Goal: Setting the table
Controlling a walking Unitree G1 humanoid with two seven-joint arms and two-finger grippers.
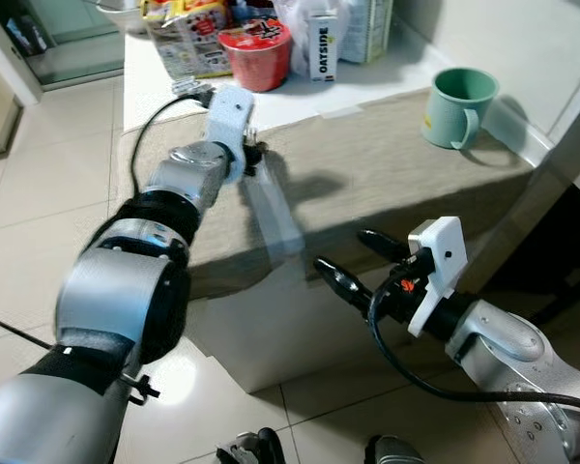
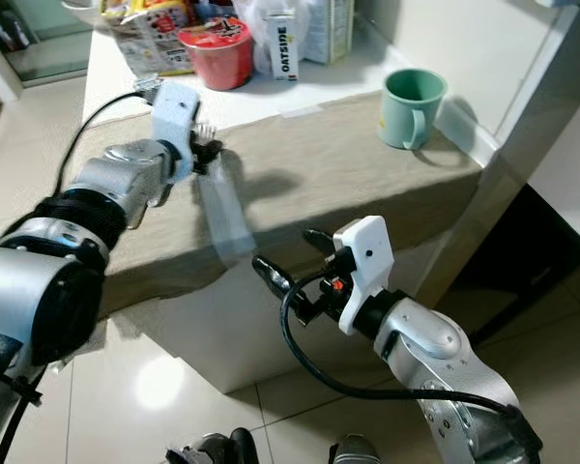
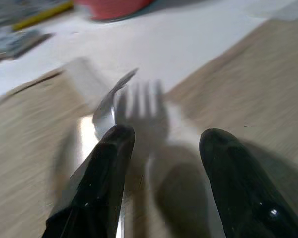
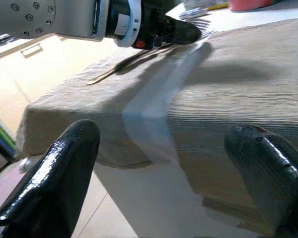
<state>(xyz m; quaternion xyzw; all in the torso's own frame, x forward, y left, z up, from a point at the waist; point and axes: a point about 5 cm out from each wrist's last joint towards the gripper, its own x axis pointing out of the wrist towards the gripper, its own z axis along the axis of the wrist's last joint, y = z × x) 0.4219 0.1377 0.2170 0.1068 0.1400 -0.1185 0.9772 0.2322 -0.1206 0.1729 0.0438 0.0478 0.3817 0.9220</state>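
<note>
A metal fork (image 3: 144,101) pokes out past the fingertips of my left gripper (image 1: 258,155), which is open low over the beige cloth (image 1: 377,169) on the table. In the right wrist view the fork's handle (image 4: 124,64) sticks out behind that gripper. A strip of clear tape runs along the cloth to its front edge. My right gripper (image 1: 340,249) hovers open in front of the table edge, just right of the tape, holding nothing. A green mug (image 1: 459,106) stands on the cloth's far right corner.
At the back of the white table stand a red bowl (image 1: 256,53), an Oatside carton (image 1: 322,43) and food packets (image 1: 188,34). A white wall panel (image 1: 570,106) runs along the right side. Tiled floor (image 1: 39,203) lies to the left and below.
</note>
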